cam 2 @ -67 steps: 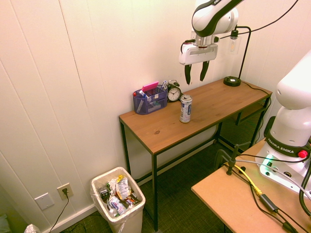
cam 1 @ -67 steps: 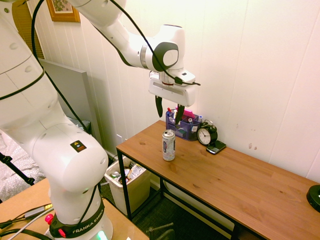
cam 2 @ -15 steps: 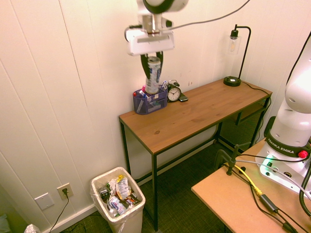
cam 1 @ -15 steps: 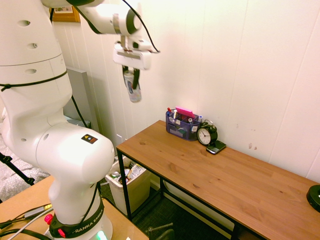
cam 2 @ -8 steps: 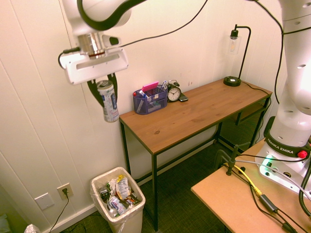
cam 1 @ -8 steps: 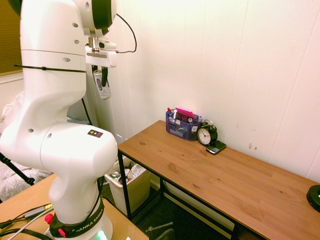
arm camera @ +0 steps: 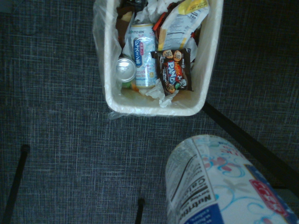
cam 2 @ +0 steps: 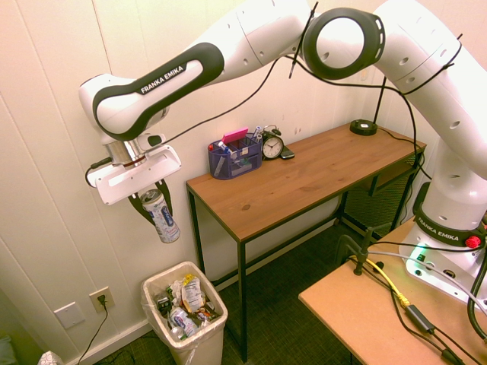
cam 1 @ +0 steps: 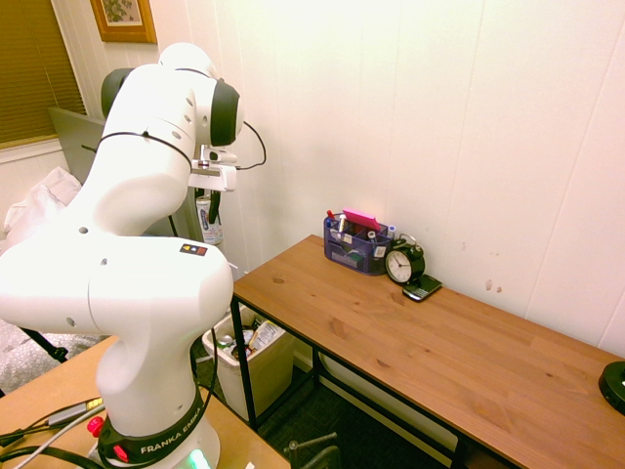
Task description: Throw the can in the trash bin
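Jaws (cam 2: 152, 207) clamped shut on the can (cam 2: 160, 217), gripping it near its top rim. Can (cam 1: 208, 219) hanging in the air, tilted, bottom end swung out toward the room, well clear of the bench (cam 2: 304, 182) and off past its end. Held above the bin (cam 2: 185, 314), a little toward the wall side, with open air between can and rubbish.

Down in the wrist view: can (arm camera: 224, 182) looming big and blurred in the near corner, white label with blue swirls and a strip of nutrition print. Beyond it the bin (arm camera: 205, 70) seen from straight above, off-white walls with a clear liner folded over the rim. Inside the bin: a pale drink can (arm camera: 142, 56) lying on its side, a silver can top (arm camera: 125, 69) just beside it, a dark candy wrapper (arm camera: 174, 70) touching the pale can's other side, a yellow and white packet (arm camera: 183, 23) further back. Grey carpet (arm camera: 60, 130) all round the bin.

Over on the bench, far from the bin: blue organizer (cam 2: 234, 156) against the wall, black alarm clock (cam 2: 272, 144) just beside it, a small dark phone-like slab (cam 1: 422, 287) touching the clock's base on the far side. Black lamp (cam 2: 369, 91) standing at the bench end farthest from the bin. Wall outlet (cam 2: 100, 299) low on the wall, close by the bin, cord plugged in.
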Tool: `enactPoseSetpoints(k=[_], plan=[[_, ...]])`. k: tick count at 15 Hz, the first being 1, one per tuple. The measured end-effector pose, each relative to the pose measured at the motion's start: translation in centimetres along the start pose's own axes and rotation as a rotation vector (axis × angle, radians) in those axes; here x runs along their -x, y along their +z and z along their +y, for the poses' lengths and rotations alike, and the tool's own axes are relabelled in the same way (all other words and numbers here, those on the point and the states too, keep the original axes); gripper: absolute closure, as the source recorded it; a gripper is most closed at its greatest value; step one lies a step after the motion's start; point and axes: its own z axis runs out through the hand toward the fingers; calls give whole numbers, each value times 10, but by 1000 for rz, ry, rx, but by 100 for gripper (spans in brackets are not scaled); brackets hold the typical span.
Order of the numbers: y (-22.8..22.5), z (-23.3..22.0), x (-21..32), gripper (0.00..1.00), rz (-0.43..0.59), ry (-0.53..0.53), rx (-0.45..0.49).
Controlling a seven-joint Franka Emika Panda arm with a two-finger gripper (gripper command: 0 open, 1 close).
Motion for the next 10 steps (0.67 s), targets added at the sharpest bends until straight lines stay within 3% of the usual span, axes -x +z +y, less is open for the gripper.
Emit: enactPoseSetpoints(k=[5,10], plan=[[6,-22,-26,0,5,66,43],[-7,-32,-43,0,-7,92,21]])
